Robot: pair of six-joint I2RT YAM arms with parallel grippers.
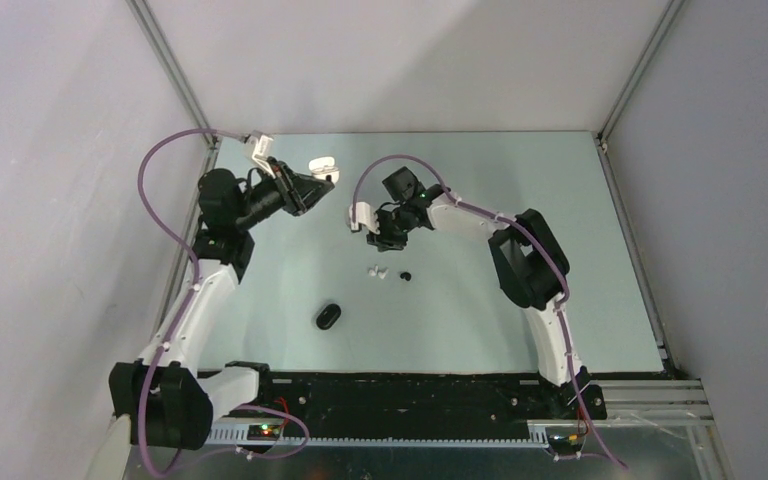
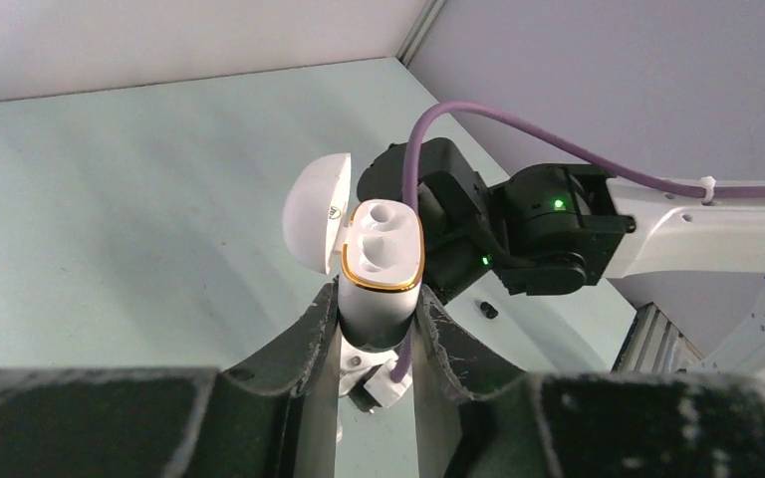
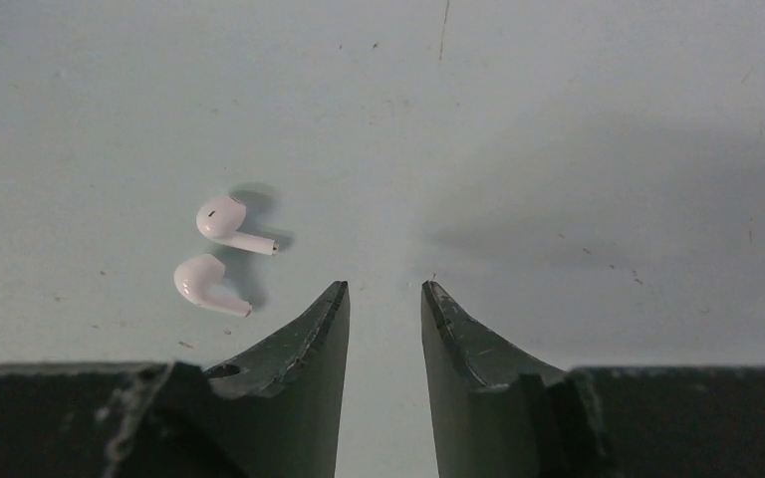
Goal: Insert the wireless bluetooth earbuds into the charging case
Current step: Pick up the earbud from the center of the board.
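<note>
Left gripper (image 2: pixel 379 314) is clamped on the white case (image 2: pixel 382 254), lid flipped open, held above the table (image 1: pixel 520 180) at the far left. Right gripper (image 3: pixel 384 291) hangs empty, fingers narrowly apart. White buds (image 3: pixel 221 219) lie just nearer, with the black bud (image 1: pixel 405 275) to their right and the black case (image 1: pixel 328 316) nearer left.
</note>
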